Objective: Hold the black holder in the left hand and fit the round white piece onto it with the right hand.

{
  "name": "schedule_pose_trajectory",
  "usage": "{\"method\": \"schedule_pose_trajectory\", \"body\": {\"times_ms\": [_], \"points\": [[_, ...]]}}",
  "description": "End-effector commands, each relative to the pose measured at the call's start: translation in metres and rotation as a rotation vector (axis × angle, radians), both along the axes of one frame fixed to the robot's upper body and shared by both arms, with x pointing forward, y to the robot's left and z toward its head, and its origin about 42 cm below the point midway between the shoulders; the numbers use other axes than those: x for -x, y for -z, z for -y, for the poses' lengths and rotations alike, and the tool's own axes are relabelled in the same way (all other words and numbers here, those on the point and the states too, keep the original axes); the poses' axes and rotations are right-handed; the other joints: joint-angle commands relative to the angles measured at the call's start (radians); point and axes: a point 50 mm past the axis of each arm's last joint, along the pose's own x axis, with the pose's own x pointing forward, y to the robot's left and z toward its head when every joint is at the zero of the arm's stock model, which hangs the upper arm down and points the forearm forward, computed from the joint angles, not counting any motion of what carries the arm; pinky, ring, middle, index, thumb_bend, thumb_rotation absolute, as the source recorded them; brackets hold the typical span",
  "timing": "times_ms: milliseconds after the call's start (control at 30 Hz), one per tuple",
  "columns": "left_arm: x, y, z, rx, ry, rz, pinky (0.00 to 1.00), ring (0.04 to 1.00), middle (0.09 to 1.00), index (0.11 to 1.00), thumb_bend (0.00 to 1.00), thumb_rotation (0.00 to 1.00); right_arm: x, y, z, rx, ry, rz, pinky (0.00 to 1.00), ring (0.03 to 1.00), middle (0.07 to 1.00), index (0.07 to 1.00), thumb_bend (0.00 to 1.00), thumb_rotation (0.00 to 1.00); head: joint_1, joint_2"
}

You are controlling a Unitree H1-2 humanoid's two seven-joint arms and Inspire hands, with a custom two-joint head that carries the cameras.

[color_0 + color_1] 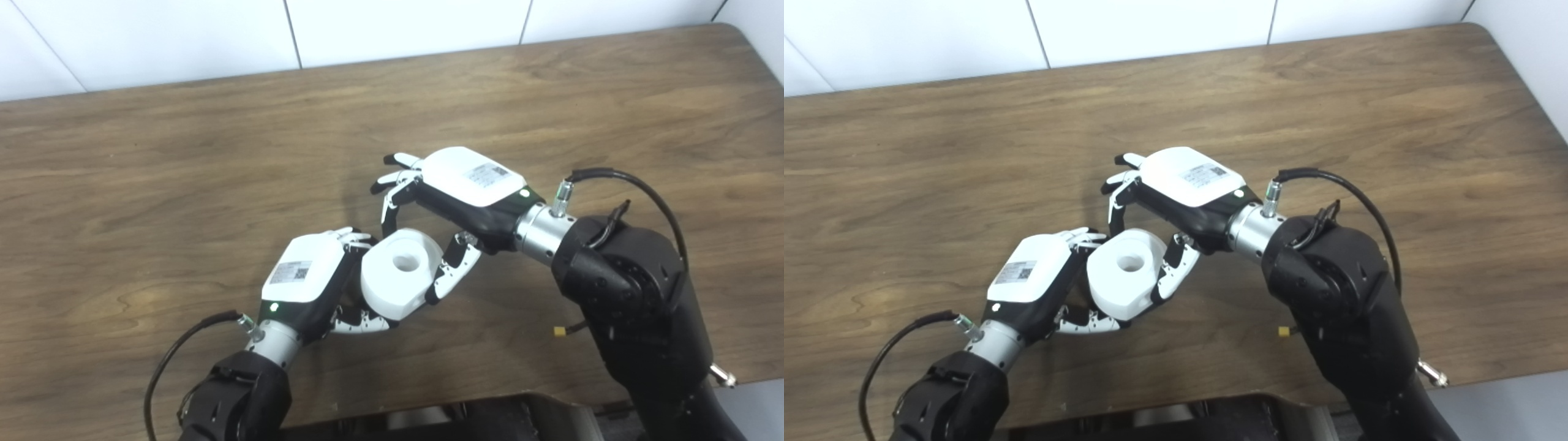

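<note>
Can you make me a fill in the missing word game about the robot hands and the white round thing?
1. The round white piece has a ____ in its middle.
2. The table is made of ____.
3. The right hand has the piece between its thumb and ____.
4. A ____ light glows on the left hand.

Missing words: hole; wood; fingers; green

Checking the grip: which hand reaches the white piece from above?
The right hand; its fingers arch down over the white piece, while the left hand grips it from beside.

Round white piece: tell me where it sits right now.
In both eye views the round white piece is just below picture centre, above the wooden table, between the left hand and the right hand, whose fingers curl around it.
</note>
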Motion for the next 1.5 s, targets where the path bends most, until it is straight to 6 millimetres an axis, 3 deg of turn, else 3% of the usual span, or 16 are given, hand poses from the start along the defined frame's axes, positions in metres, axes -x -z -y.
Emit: {"method": "schedule_pose_trajectory", "body": {"times_ms": [0, 1067, 1133, 1167, 1233, 1467], "points": [[0.0059, -0.0033, 0.0033, 0.019, 0.03, -0.009, 0.87, 0.887, 0.813, 0.49, 0.51, 0.05, 0.0004, -0.0098, -0.0011, -0.004, 0.005, 0.063, 0.9, 0.973, 0.852, 0.483, 0.52, 0.14, 0.0, 0.001], [0.0033, -0.0037, 0.0046, 0.021, 0.026, -0.012, 0.88, 0.895, 0.817, 0.49, 0.51, 0.05, 0.001, -0.0101, 0.0009, 0.035, -0.003, 0.05, 0.9, 0.981, 0.859, 0.494, 0.52, 0.15, -0.005, 0.008], [0.0028, -0.0036, 0.005, 0.019, 0.026, -0.01, 0.88, 0.896, 0.818, 0.49, 0.51, 0.05, 0.0009, -0.0111, 0.0008, 0.04, -0.004, 0.05, 0.9, 0.981, 0.862, 0.648, 0.82, 0.25, -0.006, 0.007], [0.0024, -0.0035, 0.0051, 0.019, 0.027, -0.009, 0.88, 0.895, 0.818, 0.49, 0.51, 0.05, 0.0009, -0.0117, 0.0008, 0.043, -0.005, 0.05, 0.9, 0.98, 0.863, 0.683, 0.87, 0.27, -0.008, 0.007], [0.0019, -0.0032, 0.0054, 0.02, 0.028, -0.008, 0.87, 0.895, 0.817, 0.49, 0.51, 0.05, 0.0012, -0.0129, 0.0007, 0.047, -0.007, 0.051, 0.89, 0.98, 0.866, 0.728, 0.92, 0.29, -0.008, 0.006], [0.0012, -0.0026, 0.0065, 0.018, 0.026, -0.013, 0.87, 0.897, 0.818, 0.49, 0.51, 0.05, 0.0013, -0.0167, 0.0008, 0.055, -0.008, 0.058, 0.89, 0.98, 0.873, 0.788, 0.98, 0.3, -0.006, -0.001]]}}
